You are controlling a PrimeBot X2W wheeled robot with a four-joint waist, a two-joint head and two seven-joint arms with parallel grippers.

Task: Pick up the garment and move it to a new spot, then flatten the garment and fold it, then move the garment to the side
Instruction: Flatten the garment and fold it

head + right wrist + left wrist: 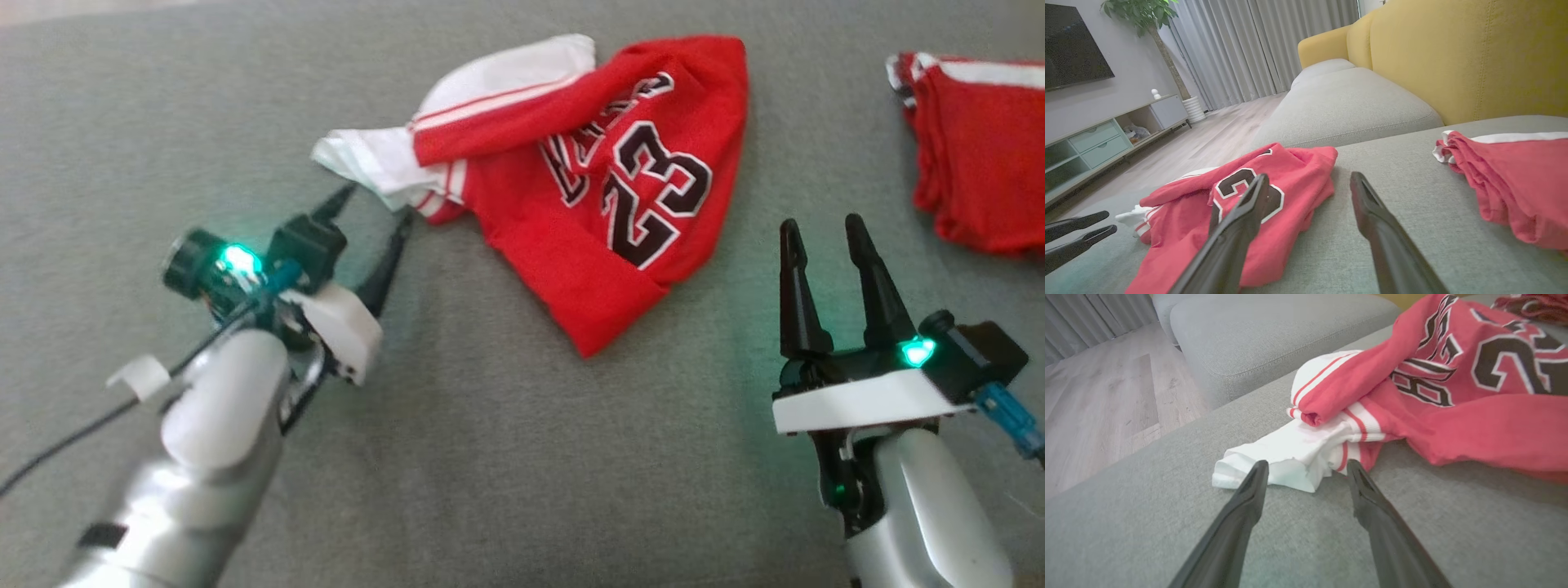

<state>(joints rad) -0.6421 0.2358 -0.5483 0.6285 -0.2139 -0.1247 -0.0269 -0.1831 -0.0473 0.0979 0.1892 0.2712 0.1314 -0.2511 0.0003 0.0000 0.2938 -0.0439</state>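
Garment: red basketball jersey (620, 204) with a black "23" outlined in white, lying crumpled on the grey sofa cushion (490, 457), toward the far middle of the head view.
Lie of the cloth: bunched and partly doubled over, a red fold rolled across the top, white fabric with red stripes spilling out at the robot's left end.
Left hand (371, 216): open, nothing held, fingers low over the cushion and pointing at the white end; tips just beside the white edge (1274, 465) in the left wrist view, contact not clear.
Right hand (820, 233): open and empty, fingers pointing away from the robot, apart from the jersey's near right hem.
Second garment: another red piece with white trim (971, 147), folded-looking, lying well apart at the far right of the cushion.
Handling, judged: light, limp, thin knit; likely smooth and a little slippery; no stiffness, so sure to sag and drape once lifted; nothing fragile.
Where to grip, judged: the white striped end by the left hand, pinching several layers at once; a single loose layer liable to slip free or unroll.
Risk, judged: fingertips pressing into the soft cushion and catching upholstery along with cloth.
Stage, judged: first pick-up not yet made.
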